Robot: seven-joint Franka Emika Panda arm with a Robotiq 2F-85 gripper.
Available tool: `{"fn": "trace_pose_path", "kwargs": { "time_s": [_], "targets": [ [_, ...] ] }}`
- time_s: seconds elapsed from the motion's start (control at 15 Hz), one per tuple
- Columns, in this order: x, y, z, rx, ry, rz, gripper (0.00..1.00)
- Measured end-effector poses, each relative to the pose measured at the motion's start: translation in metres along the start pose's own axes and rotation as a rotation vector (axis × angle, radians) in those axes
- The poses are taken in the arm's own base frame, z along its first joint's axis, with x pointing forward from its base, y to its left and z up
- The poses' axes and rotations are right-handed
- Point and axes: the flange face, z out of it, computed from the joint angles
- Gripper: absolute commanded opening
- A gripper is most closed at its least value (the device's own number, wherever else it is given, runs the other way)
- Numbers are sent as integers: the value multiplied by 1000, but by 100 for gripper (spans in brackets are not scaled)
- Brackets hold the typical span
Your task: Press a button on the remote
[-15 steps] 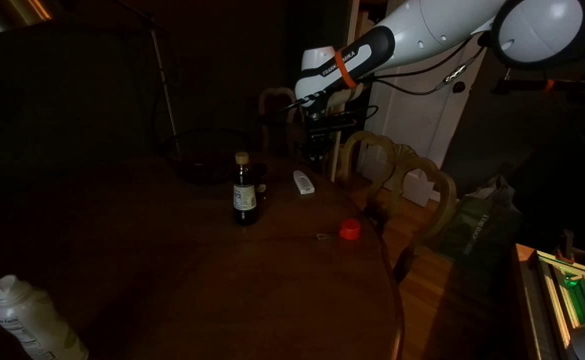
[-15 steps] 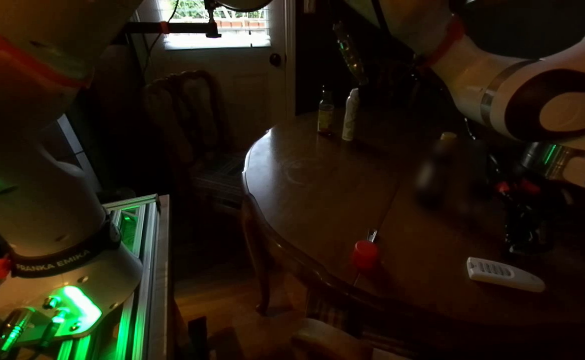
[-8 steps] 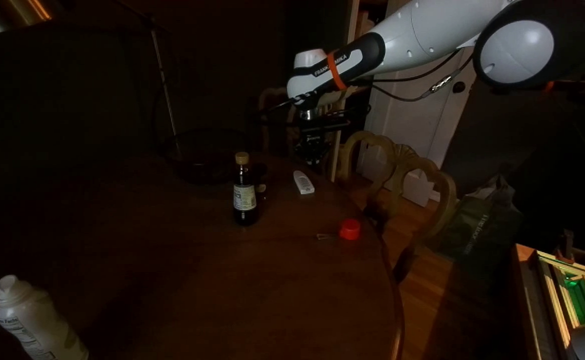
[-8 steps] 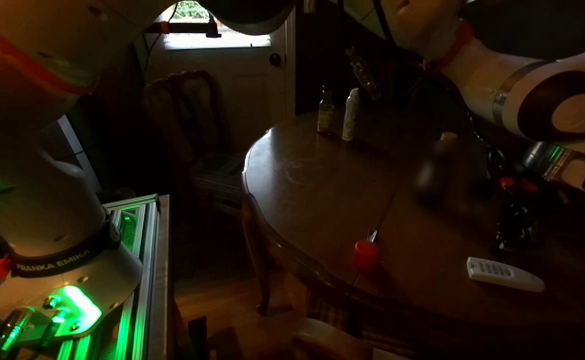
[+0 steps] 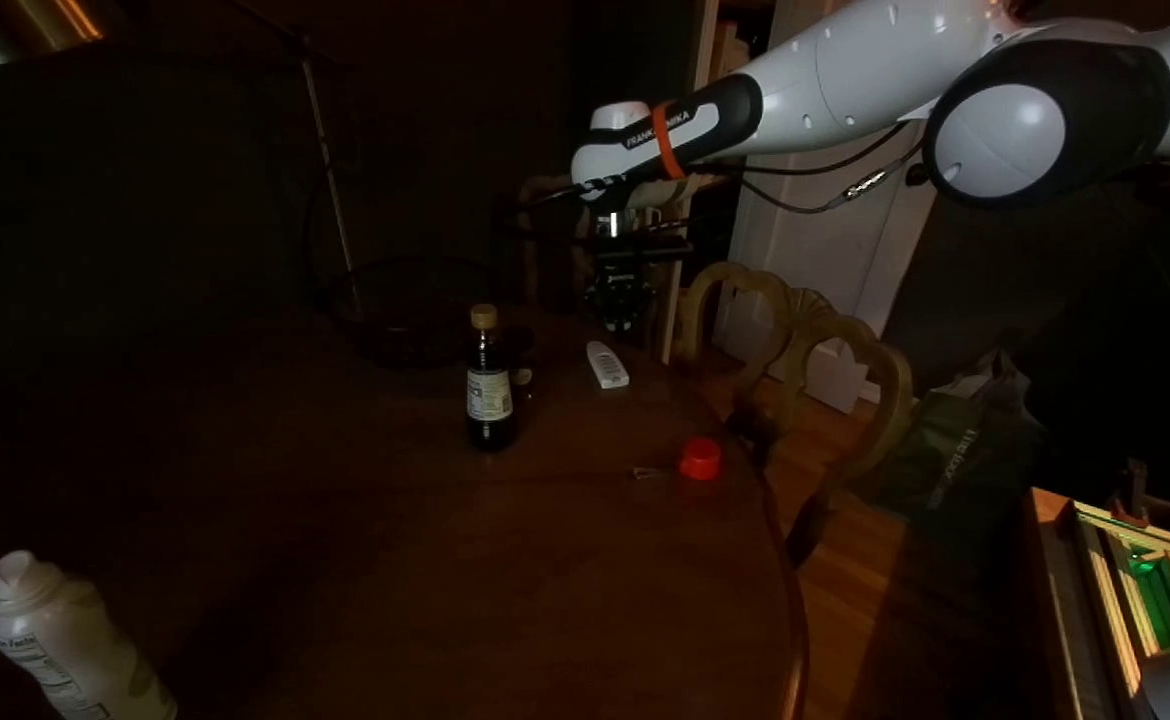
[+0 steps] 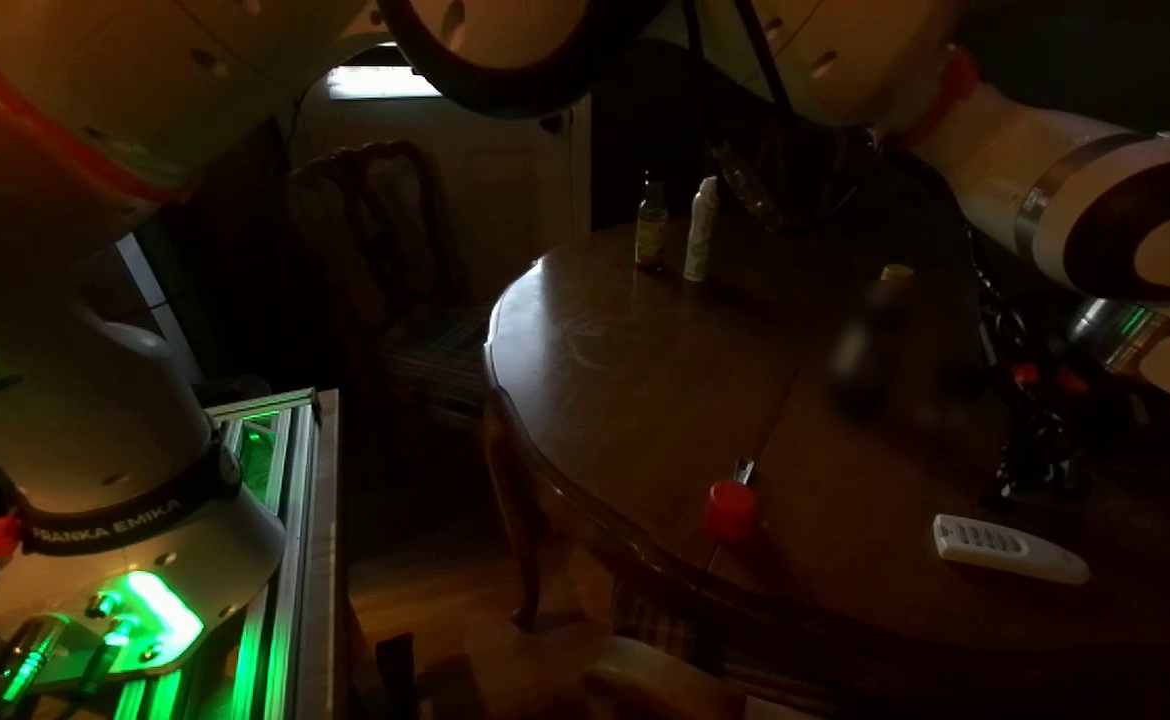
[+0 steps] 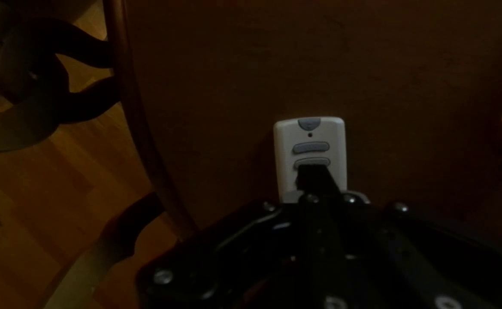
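Note:
The remote is a slim whitish bar with grey buttons. It lies flat on the table in both exterior views (image 5: 607, 366) (image 6: 1011, 550). In the wrist view the remote (image 7: 311, 155) shows its upper end and upper buttons; its lower part is hidden behind the gripper. My gripper (image 7: 315, 174) points down with its black fingertips together and nothing seen between them. In the wrist view the fingertips overlap the lower of the two visible bar-shaped buttons (image 7: 312, 162). In both exterior views my gripper (image 5: 619, 322) (image 6: 1035, 490) hangs above the table near the remote, apart from it.
A dark bottle (image 5: 490, 395) stands left of the remote in an exterior view. A red object (image 5: 700, 459) lies near the table edge. A white spray can (image 5: 75, 640) and wooden chairs (image 5: 865, 350) also show. The table edge (image 7: 141, 124) curves past the remote.
In an exterior view the gripper has shifted a little left and down over the last second. The elbow and forearm have moved too. The remote has not moved.

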Motion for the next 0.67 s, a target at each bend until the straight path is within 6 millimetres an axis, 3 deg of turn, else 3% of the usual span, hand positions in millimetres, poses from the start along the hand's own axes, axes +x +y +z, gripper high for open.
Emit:
{"fn": "trace_pose_path", "kwargs": {
  "time_s": [0.67],
  "targets": [
    [3,-7,4,1,4,26,0]
  ]
}}
